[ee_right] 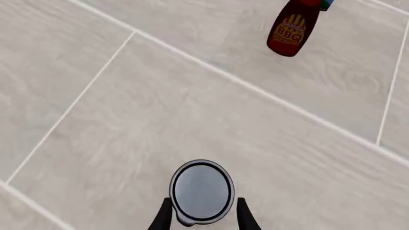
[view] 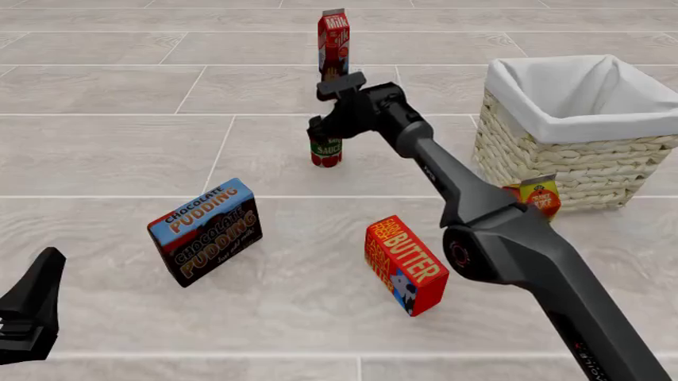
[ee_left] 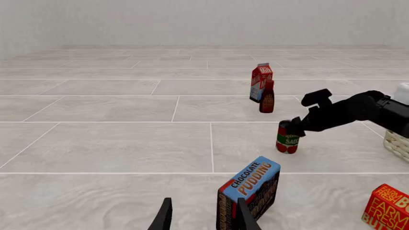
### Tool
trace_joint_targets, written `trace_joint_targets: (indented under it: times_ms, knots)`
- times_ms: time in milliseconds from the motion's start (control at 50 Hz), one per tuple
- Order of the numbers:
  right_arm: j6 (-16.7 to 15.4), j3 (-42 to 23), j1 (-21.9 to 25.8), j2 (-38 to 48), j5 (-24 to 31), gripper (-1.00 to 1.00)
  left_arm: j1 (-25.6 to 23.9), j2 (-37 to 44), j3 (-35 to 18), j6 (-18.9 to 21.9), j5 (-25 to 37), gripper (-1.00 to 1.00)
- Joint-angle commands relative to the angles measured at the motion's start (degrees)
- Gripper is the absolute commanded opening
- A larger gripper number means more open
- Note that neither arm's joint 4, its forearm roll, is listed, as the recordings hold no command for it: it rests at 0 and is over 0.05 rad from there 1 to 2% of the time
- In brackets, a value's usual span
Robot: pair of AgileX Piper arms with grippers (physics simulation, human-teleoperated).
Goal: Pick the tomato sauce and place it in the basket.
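Observation:
The tomato sauce can stands upright on the tiled floor, with a green band and a red tomato picture. My right gripper is lowered over its top, one finger on each side. In the right wrist view the can's grey round top sits between the fingers, which are spread wide. The left wrist view shows the can with the right gripper at its top. The wicker basket with its white liner stands to the right. My left gripper is open and empty, low at the near left.
A red-and-white milk carton stands behind the can, with a dark BBQ bottle beside it. A chocolate pudding box and a butter box stand nearer. A small orange box leans at the basket's front.

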Motion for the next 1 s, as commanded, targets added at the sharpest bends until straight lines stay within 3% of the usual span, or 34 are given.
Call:
trace_joint_targets:
  times_ms: [20, 220, 240, 700, 1000]
  knots:
    - [0.25, 0.03, -0.12, 0.54, -0.17, 1.0, 0.0, 0.0, 0.0, 0.0, 0.0, 1.0]
    - [0.49, 0.02, 0.26, 0.66, -0.51, 1.0, 0.0, 0.0, 0.0, 0.0, 0.0, 1.0]
    - [0.21, 0.03, 0.23, 0.69, -0.59, -1.0, 0.0, 0.0, 0.0, 0.0, 0.0, 1.0]
    - [-0.37, 0.04, 0.81, 0.15, -0.83, -1.0, 0.0, 0.0, 0.0, 0.0, 0.0, 1.0]
    - [-2.36, 0.03, -1.24, -7.39, 0.94, -1.0, 0.0, 0.0, 0.0, 0.0, 0.0, 1.0]
